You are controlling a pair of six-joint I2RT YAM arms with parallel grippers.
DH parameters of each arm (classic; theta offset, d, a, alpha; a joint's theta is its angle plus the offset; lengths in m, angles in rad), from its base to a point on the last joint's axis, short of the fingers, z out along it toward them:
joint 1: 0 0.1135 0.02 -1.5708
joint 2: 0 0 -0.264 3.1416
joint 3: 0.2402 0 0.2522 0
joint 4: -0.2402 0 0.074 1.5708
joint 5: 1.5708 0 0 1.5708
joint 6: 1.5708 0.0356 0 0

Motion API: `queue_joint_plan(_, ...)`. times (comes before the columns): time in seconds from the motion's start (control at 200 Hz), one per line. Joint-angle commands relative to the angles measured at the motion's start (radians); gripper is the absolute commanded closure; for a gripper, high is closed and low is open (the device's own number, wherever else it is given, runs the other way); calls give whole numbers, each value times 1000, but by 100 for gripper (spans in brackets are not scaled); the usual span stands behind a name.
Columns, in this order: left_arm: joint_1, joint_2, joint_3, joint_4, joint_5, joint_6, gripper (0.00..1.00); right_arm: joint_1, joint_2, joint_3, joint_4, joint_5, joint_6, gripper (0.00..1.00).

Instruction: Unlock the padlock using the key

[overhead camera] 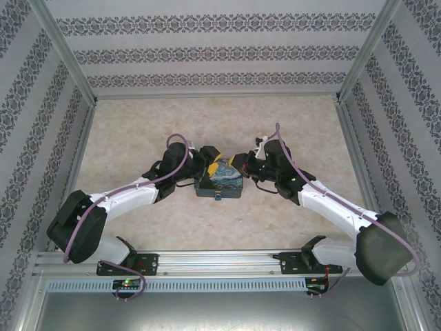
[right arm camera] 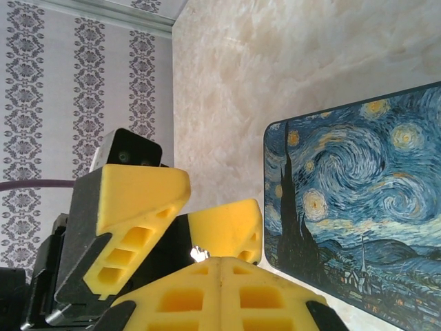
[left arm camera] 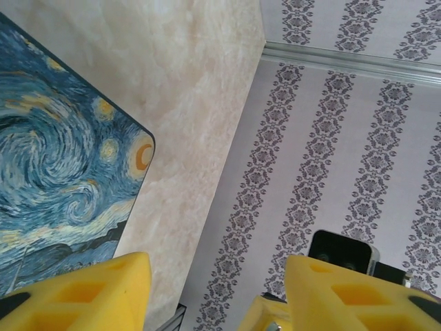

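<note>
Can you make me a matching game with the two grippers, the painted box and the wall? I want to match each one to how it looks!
Things:
1. left gripper
2. right gripper
3. box
4. wall

How it looks:
A. stripes of flowery pattern
B. yellow fingers apart
C. blue swirly night sky
D. yellow fingers shut together

Pairs: 1-B, 2-D, 3-C, 4-A
</note>
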Motion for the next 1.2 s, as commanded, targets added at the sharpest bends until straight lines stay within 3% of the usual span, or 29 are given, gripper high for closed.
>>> queue_joint_plan(0.0, -8, -23, -3, 51, -20, 3, 49, 13, -1, 6, 23, 20, 11, 100)
queue_joint_plan(1.194, -51, 16, 19, 104, -25, 3, 62, 23, 20, 9, 34, 31, 18, 100)
